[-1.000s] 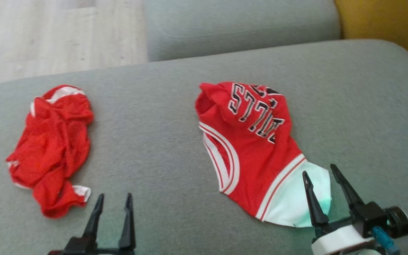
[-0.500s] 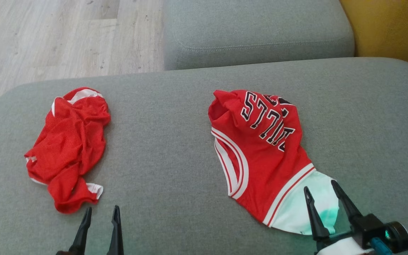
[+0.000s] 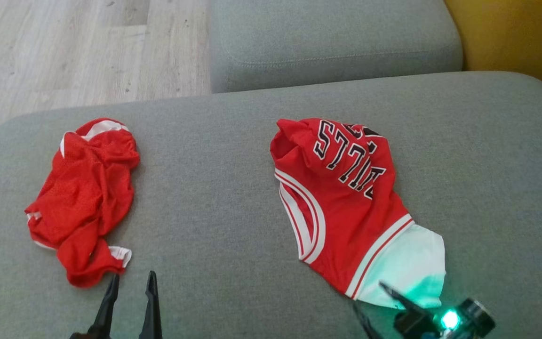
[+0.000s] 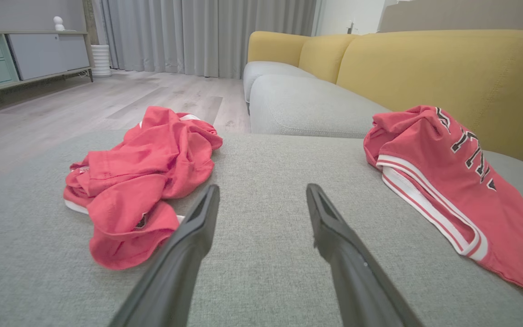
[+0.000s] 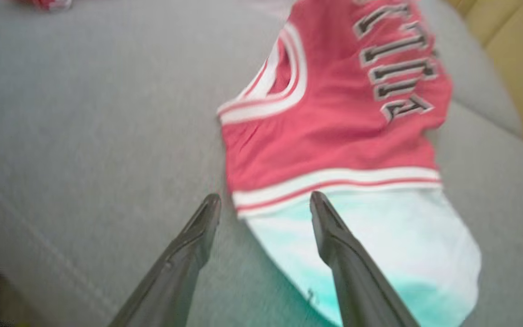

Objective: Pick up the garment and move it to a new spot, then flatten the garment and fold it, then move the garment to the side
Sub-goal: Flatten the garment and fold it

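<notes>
Two red garments lie on the grey sofa seat (image 3: 224, 197). At the right is a jersey (image 3: 346, 197) with black-and-white lettering, white-trimmed armholes and a white hem, partly folded over. It also shows in the left wrist view (image 4: 447, 181) and the right wrist view (image 5: 334, 118). At the left sits a crumpled red mesh garment (image 3: 83, 197) (image 4: 139, 181). My right gripper (image 3: 369, 295) (image 5: 265, 196) is open, hovering partly over the jersey's white hem. My left gripper (image 3: 132, 278) (image 4: 263, 188) is open, just right of the crumpled garment's near end, holding nothing.
A second grey cushion (image 3: 332, 42) lies beyond the seat, with the yellow sofa back (image 3: 515, 37) at the right. Wood floor (image 3: 64, 52) lies past the seat's far left edge. In the left wrist view, a cabinet (image 4: 25, 56) and curtains (image 4: 207, 36) stand far off.
My right gripper has drawn back toward the bottom edge, one finger still over the jersey's white hem, and has turned. My left gripper sits lower in view. The head camera shifted; both garments lie as before.
</notes>
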